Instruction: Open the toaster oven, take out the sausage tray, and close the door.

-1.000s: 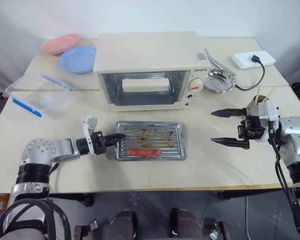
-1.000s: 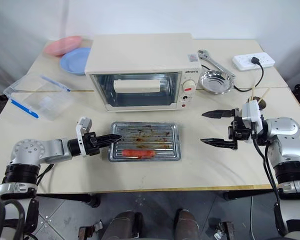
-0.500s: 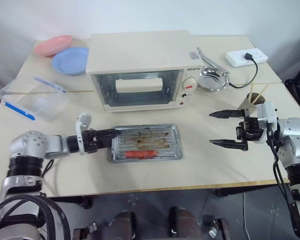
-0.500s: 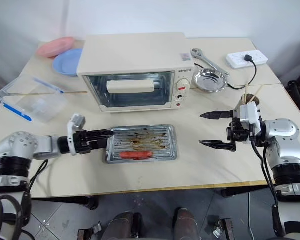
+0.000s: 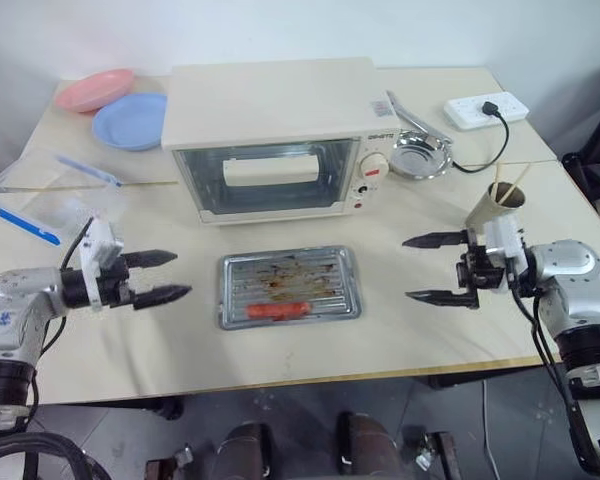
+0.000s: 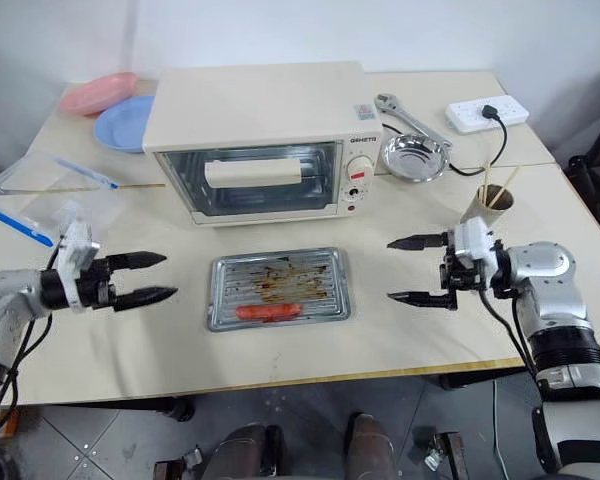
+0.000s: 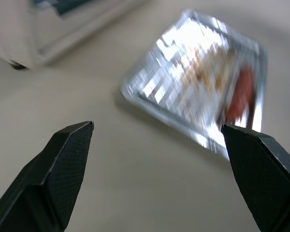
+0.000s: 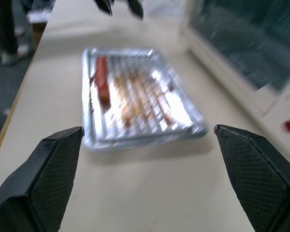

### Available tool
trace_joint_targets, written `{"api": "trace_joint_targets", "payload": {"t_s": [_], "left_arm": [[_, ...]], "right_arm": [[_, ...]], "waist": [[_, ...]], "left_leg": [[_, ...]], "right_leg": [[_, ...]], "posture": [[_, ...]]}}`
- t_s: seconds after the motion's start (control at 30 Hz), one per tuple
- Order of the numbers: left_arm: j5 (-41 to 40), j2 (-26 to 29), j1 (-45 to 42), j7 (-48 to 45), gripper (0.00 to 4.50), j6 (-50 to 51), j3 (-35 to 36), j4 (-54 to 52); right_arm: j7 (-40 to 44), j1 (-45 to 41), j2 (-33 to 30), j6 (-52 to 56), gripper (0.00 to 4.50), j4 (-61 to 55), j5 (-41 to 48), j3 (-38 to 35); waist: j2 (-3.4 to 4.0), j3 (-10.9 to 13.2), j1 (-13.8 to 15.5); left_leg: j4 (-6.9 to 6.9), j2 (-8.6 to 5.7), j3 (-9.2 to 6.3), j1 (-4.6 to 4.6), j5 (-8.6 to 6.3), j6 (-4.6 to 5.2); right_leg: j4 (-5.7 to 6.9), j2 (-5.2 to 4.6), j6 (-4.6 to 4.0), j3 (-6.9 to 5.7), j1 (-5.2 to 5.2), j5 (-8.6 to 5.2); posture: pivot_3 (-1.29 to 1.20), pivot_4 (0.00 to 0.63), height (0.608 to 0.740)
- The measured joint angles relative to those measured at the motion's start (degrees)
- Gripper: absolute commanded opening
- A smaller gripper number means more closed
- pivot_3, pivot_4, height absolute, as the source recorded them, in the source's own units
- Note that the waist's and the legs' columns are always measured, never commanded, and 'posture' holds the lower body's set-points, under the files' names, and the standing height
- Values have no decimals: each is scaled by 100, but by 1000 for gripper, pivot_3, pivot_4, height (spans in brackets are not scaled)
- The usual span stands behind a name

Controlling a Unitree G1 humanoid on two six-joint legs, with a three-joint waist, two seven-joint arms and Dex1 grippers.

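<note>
sausage tray: flat on the table, just in front of the toaster oven, between the two grippers. one red sausage lies near its front edge.
left gripper: fingers spread wide, holding nothing. it sits off to the tray's left, not touching it.
right gripper: fingers spread wide, empty, off to the tray's right, pointing at it.
door: shut, with its bar handle across the glass.
</note>
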Motion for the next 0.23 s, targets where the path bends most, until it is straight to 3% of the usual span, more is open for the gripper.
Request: {"api": "trace_joint_targets", "payload": {"t_s": [0.23], "left_arm": [[395, 97, 85, -483, 4488, -988, 109, 852]], "right_arm": [[0, -1, -1, -581, 4500, 472, -152, 182]], "waist": [[-1, 0, 10]], "left_leg": [[5, 1, 32, -1, -6, 12]], "right_leg": [[27, -14, 1, -1, -28, 0]], "posture": [[0, 150, 740]]}}
